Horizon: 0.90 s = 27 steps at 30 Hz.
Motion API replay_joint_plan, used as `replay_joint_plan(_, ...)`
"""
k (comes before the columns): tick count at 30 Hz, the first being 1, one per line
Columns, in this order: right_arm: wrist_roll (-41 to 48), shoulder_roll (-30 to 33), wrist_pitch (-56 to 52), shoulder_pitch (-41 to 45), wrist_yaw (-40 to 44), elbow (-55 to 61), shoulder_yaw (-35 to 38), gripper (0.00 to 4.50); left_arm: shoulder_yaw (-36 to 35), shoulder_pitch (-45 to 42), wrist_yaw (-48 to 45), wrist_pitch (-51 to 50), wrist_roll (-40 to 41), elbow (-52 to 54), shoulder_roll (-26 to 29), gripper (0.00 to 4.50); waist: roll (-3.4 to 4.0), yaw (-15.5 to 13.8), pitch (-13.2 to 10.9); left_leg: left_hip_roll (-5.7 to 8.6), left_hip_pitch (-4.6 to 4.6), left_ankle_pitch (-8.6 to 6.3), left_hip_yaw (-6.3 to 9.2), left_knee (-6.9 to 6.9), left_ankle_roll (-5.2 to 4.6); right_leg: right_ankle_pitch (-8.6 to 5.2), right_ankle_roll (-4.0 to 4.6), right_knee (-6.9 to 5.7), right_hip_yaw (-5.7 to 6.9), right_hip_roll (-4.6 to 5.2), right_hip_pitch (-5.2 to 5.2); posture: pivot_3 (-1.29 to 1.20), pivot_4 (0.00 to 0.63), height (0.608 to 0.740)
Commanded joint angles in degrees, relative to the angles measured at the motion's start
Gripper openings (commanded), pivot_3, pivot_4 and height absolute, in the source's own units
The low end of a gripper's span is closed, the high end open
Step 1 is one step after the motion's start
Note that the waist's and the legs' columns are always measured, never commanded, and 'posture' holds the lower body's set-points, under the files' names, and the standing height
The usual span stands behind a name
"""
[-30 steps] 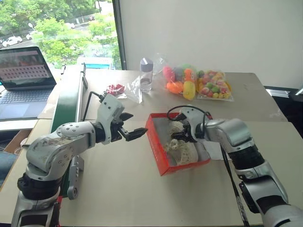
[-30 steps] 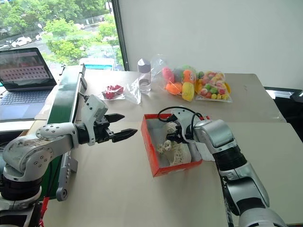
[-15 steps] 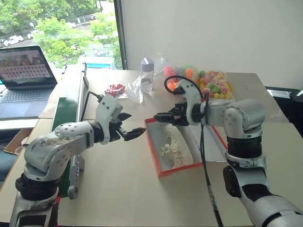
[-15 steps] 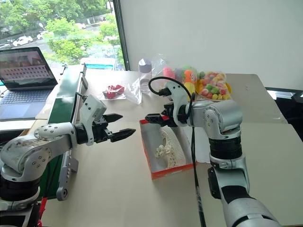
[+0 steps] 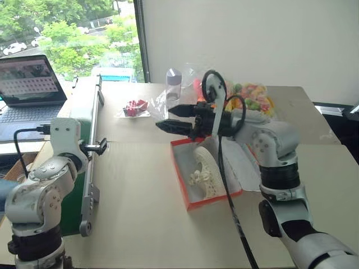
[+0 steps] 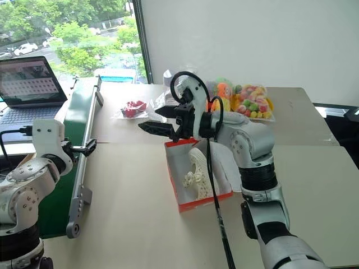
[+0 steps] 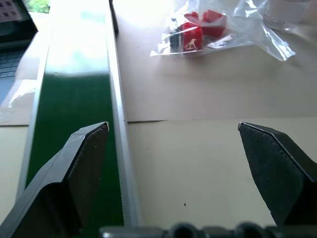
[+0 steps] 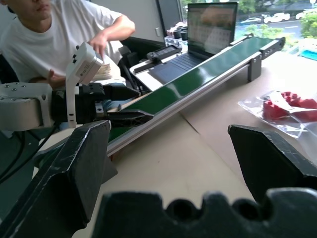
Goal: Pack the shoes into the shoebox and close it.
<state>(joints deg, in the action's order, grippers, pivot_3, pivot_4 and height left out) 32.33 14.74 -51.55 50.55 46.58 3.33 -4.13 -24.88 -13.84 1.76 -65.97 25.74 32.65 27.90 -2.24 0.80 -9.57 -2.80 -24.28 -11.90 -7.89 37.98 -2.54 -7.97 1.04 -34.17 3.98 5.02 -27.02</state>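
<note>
Since the earlier frame, both hands have been withdrawn: right hand (image 6: 159,119) raised, released, above the red cardboard shoebox (image 5: 180,171); left hand (image 5: 96,148) released beside the green conveyor (image 7: 74,114). One cream perforated shoe (image 5: 206,174) is seen boxed on the bench (image 5: 140,224). Lid closure must wait for the second shoe.

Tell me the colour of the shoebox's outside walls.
Red, seen best in the left eye view on the shoebox.

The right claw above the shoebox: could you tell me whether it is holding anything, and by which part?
Nothing is held. The right claw hangs open above the shoebox, and one shoe lies inside, apart from it. The left claw is open too, near the green conveyor.
</note>
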Motion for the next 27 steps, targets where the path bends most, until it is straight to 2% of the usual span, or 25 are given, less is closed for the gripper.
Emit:
replay_joint_plan(1,-0.9,-1.1,5.8,-0.1,2.3,-2.7,-0.9,4.48,-3.3,1.3,3.7,3.0,-2.3,5.3,-4.2,4.50,0.00,-0.1,0.0,0.02,-0.01,0.00,0.00,0.00,0.00,0.01,0.01,0.00,0.01,0.04,0.00,0.00,0.150,0.740)
replay_joint_plan(8,-0.7,-2.9,9.9,0.6,4.8,-6.2,-2.0,4.48,-5.8,3.6,8.1,5.5,-6.9,7.8,-9.0,4.50,-0.01,0.0,0.0,0.04,-0.01,0.00,0.00,0.00,0.01,0.02,0.02,-0.02,0.03,0.05,0.00,0.00,0.150,0.740)
replay_joint_plan(17,-8.4,-3.0,18.2,0.5,5.5,-10.4,-7.0,4.48,-6.2,5.2,6.8,8.5,-10.2,3.9,-8.3,4.50,-0.01,0.0,0.0,0.02,0.01,0.00,-0.01,0.00,0.02,0.02,0.03,-0.06,0.03,0.04,-0.01,0.00,0.150,0.740)
replay_joint_plan(27,-10.0,-1.4,16.6,-2.2,3.2,-6.7,-6.8,4.48,-6.1,3.7,4.2,13.5,-11.6,-4.0,-7.1,4.50,-0.01,-0.1,0.0,0.00,0.00,0.00,0.00,0.00,0.03,0.02,0.04,-0.04,0.05,0.06,-0.02,0.00,0.150,0.740)
